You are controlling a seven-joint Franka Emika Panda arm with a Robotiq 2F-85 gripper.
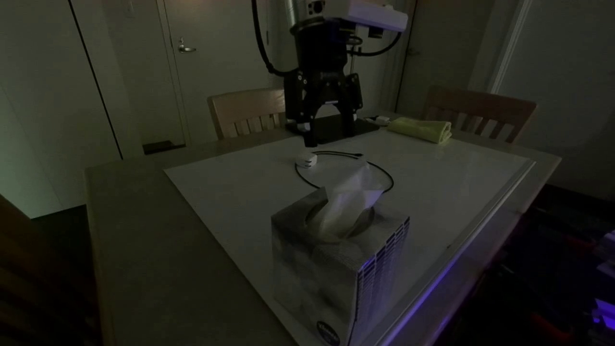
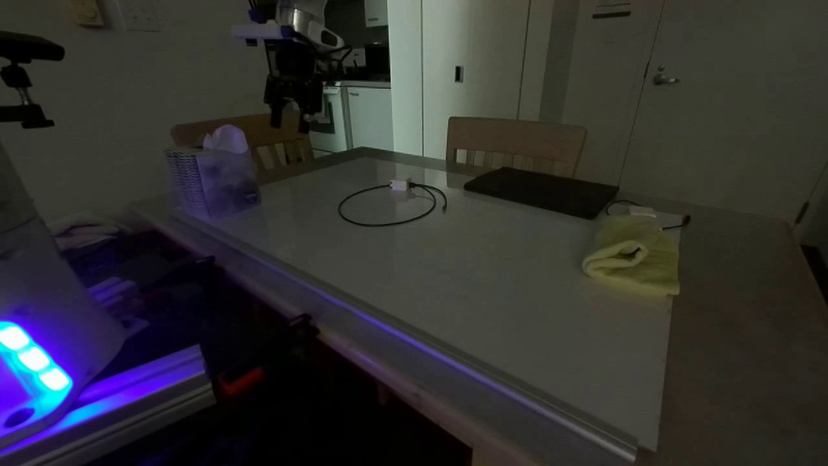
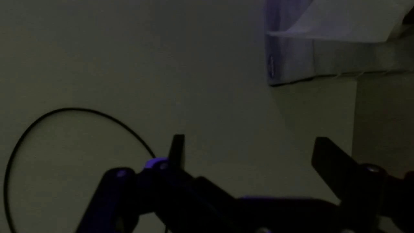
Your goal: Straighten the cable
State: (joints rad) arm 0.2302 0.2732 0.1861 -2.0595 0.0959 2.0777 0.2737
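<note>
Above the white board (image 2: 491,285), where the cable (image 2: 374,224) lies looped between tissue box (image 2: 226,181) and black pad (image 2: 543,191), the gripper (image 3: 249,138) hangs wide and empty; closing too high could miss something so thin.

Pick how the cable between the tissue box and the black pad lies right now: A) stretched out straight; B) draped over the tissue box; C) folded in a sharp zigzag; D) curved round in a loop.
D: in an exterior view, the cable bends round in a loop on the white board, by the small white block.
</note>
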